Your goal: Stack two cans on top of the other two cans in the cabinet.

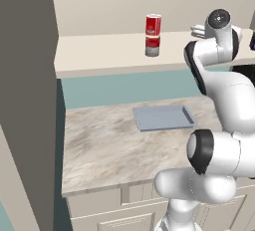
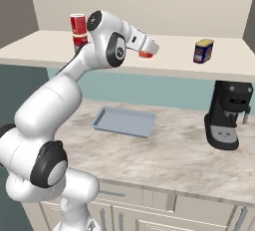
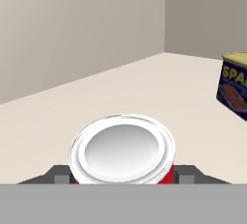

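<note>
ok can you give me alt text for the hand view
A red can with a silver lid sits between the pincer fingertips, seen from just above on the pale beige cabinet shelf. A dark blue tin with a yellow top stands further along the shelf at the right edge, before the plain back wall.

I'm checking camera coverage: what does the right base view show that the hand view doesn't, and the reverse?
Right base view: the stacked pair of cans at the shelf's left, the grey tray and the black coffee machine on the counter. Hand view: the silver lid of the red can between the fingers. Both: the cabinet shelf, the dark blue can and the gripper shut on the red can.
</note>
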